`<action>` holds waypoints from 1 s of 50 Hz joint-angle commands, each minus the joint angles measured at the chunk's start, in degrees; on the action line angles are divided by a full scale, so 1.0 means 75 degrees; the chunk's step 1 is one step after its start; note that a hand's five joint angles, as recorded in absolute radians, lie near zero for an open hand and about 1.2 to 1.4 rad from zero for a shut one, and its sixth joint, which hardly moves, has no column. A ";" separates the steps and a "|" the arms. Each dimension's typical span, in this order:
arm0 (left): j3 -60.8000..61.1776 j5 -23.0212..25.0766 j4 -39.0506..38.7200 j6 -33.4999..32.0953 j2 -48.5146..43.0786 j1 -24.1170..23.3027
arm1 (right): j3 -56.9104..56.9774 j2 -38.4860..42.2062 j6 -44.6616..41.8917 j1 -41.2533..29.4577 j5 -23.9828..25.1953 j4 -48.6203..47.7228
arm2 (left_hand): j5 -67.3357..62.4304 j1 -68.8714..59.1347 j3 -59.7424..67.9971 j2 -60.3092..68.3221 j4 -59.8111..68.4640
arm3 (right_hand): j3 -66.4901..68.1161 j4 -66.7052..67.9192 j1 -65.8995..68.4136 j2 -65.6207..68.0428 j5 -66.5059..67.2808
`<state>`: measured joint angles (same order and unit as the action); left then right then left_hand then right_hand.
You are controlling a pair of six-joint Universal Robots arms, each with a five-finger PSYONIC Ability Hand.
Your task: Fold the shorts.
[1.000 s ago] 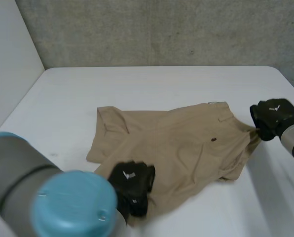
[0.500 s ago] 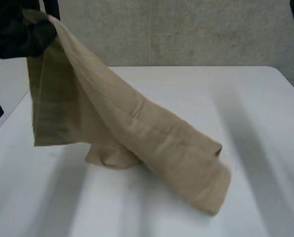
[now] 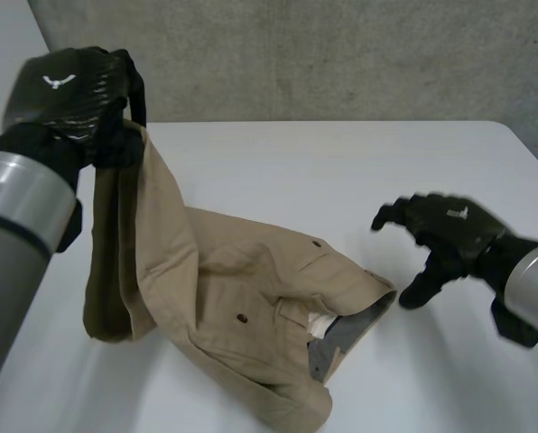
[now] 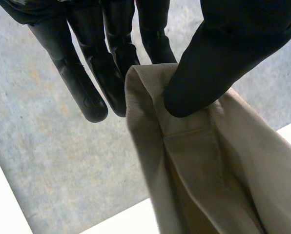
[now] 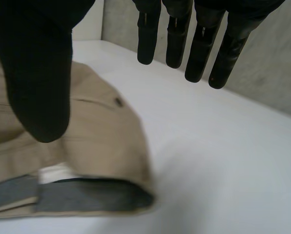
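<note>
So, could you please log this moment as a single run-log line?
left hand: pinching shorts edge, held high | right hand: open, near waistband end | shorts: part hanging, part on table

Diffuse, fairly bright light is falling from above on the white tabletop [image 3: 359, 171]. The tan fabric shorts [image 3: 242, 289] are casting only a faint, soft-edged shadow along their 6 o'clock edge, while their hanging fold at 9 o'clock is sitting in shade. The black left robot hand [image 3: 66, 90] is catching a dull sheen.
</note>
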<state>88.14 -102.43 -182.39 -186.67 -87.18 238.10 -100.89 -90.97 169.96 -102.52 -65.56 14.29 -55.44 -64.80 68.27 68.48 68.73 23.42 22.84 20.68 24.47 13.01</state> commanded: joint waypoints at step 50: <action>-0.0490 0.0052 -0.0174 0.0022 -0.0250 0.0105 | 0.0842 -0.0104 0.0308 -0.2656 -0.1465 -0.1496 | -0.1942 -0.2027 0.1564 0.1536 0.1503 | 0.7543 0.7621 0.7910 0.7404 0.7599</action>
<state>83.00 -102.15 -184.20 -186.39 -96.87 239.21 -98.74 -82.21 177.32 -125.68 -76.72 1.83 -55.44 -64.80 68.27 68.48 68.74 67.44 68.09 54.37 67.19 55.67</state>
